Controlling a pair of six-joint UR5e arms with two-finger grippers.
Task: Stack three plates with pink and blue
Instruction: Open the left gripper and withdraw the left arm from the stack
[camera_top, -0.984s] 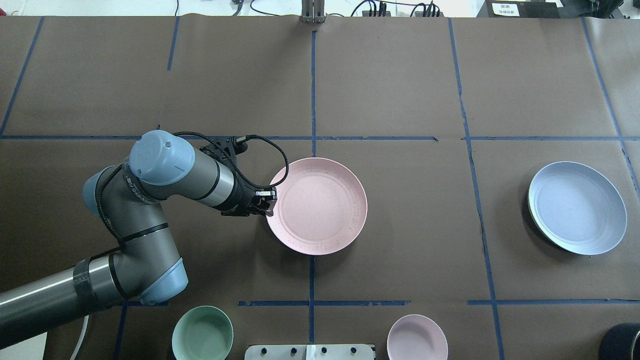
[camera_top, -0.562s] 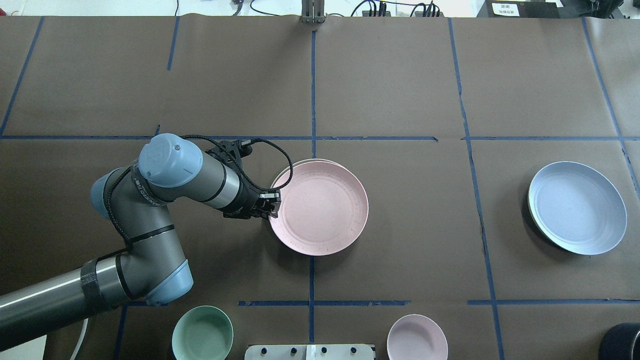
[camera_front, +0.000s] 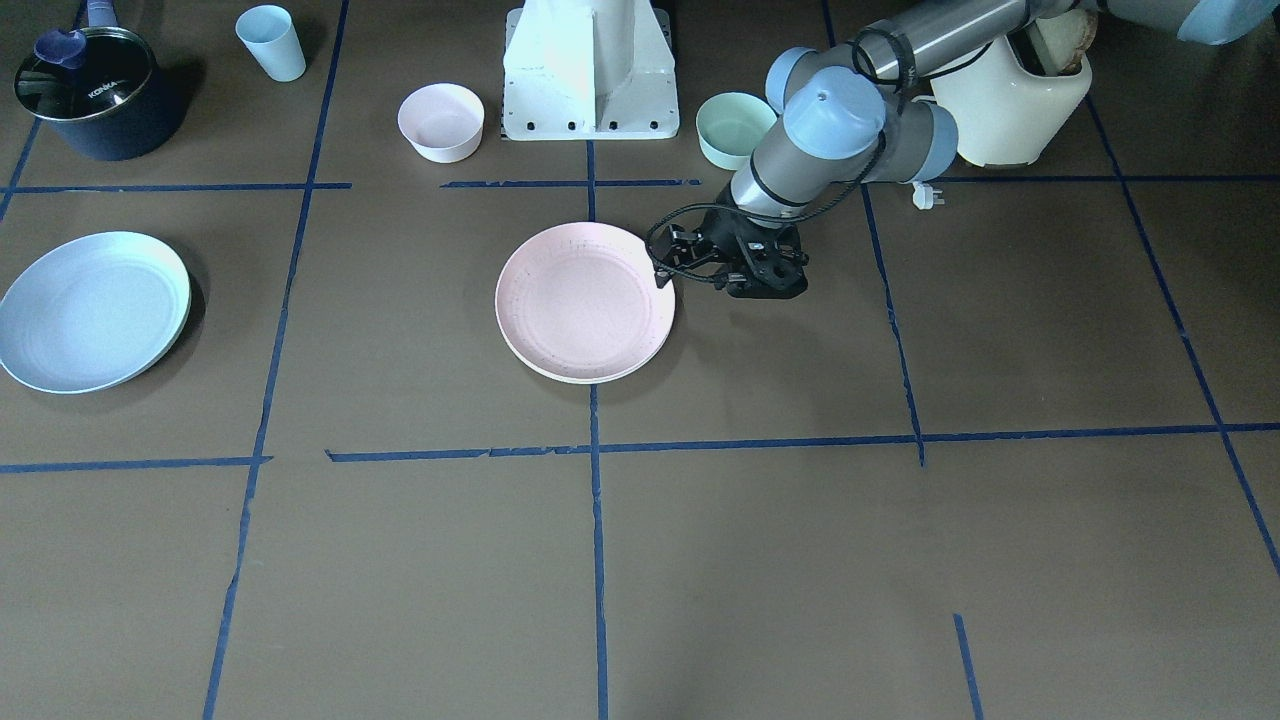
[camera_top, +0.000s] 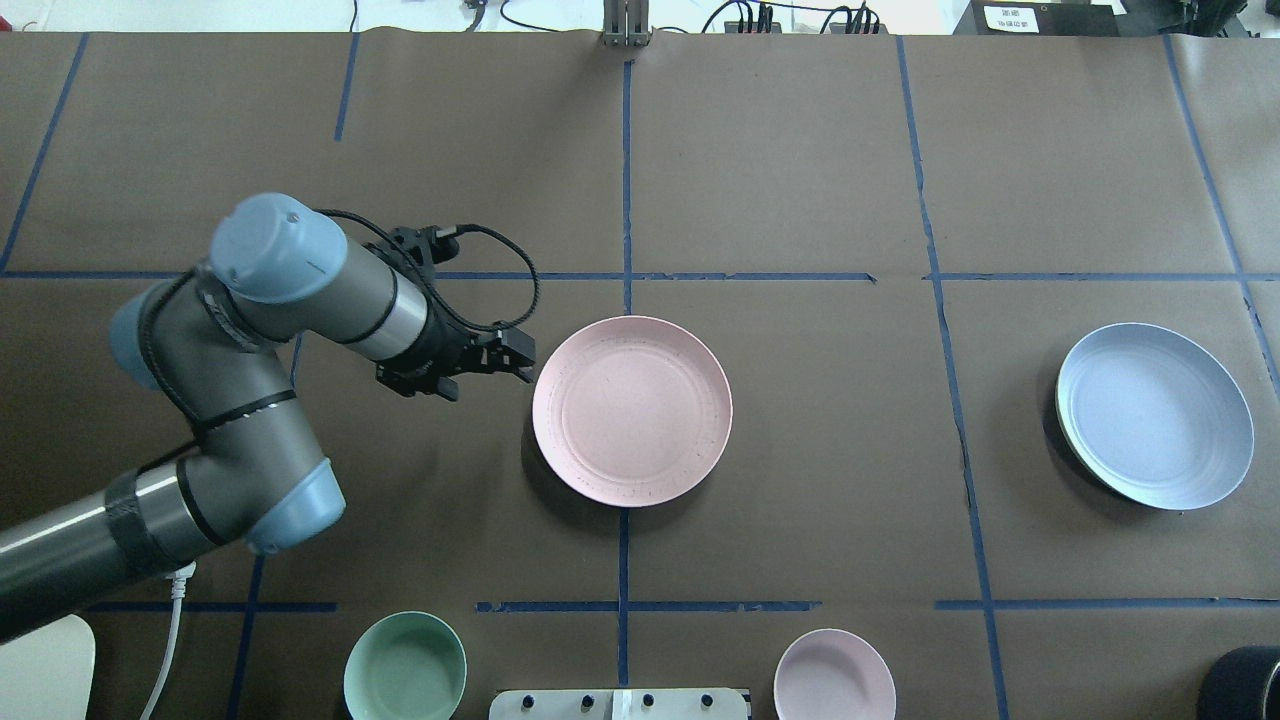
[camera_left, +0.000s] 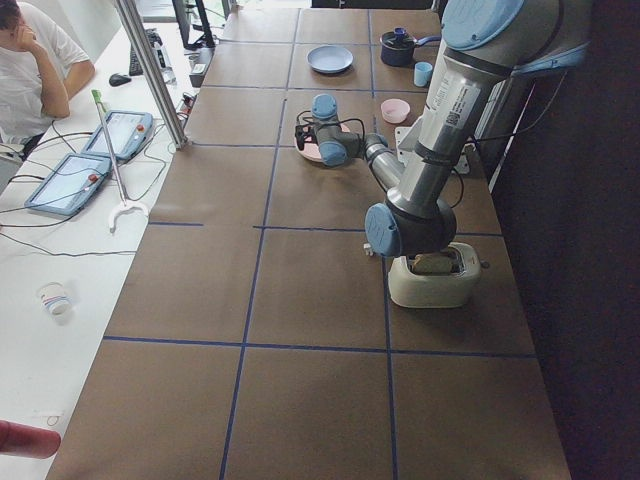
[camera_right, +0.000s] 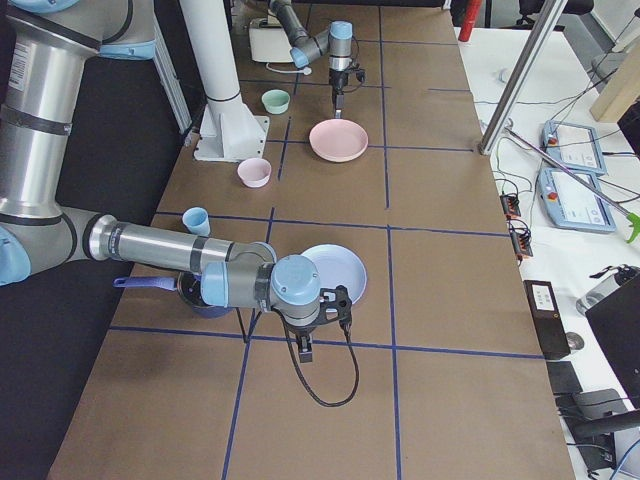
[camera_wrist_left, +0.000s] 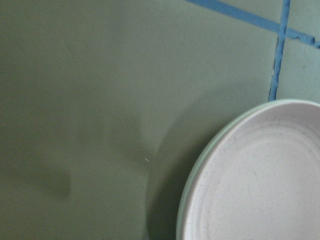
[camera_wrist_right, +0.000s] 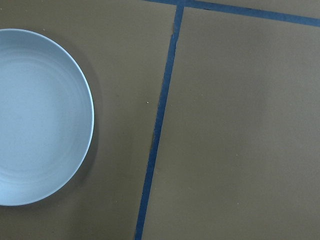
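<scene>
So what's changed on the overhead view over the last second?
The left gripper has let go of the left rim of the pink plate and pulled back leftward, and is now clear of it. The pink plate, briefly skewed off the cream plate beneath it, has settled squarely over it. The blue plate, green bowl and pink bowl have not moved.

Pink plate (camera_top: 632, 410) atop cream (camera_wrist_left: 196, 167), blue (camera_top: 1155, 415) apart
</scene>
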